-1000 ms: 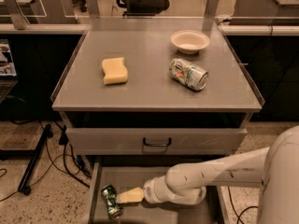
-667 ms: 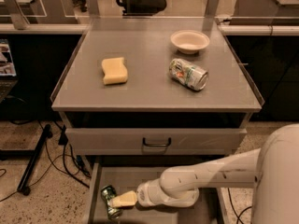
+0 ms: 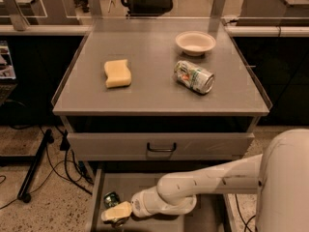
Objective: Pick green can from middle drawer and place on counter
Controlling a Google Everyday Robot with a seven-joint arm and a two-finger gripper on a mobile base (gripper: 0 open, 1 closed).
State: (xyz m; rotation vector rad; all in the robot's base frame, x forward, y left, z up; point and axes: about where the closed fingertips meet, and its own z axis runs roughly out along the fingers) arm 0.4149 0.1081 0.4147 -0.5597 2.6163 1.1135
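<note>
camera view: gripper (image 3: 116, 212) low in the middle drawer (image 3: 137, 185), just beside the green can (image 3: 112, 198) near its left wall, grip unclear

Counter (image 3: 159, 93): smooth matte grey metal. Middle drawer (image 3: 135, 185), below counter: same dull grey metal. Green can (image 3: 111, 198): dented metal, slight sheen. Gripper (image 3: 116, 213), below counter's front-left corner: matte cream plastic. Arm (image 3: 207, 182): glossy white shell. Sponge (image 3: 117, 73): porous yellow foam.

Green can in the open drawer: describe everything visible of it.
Small dark green can with pale markings, on the floor of the shallow grey metal drawer near its left wall. The robot's cream pincer is right beside it on the camera side, hiding its lower part; whether it is gripped cannot be told.
</note>
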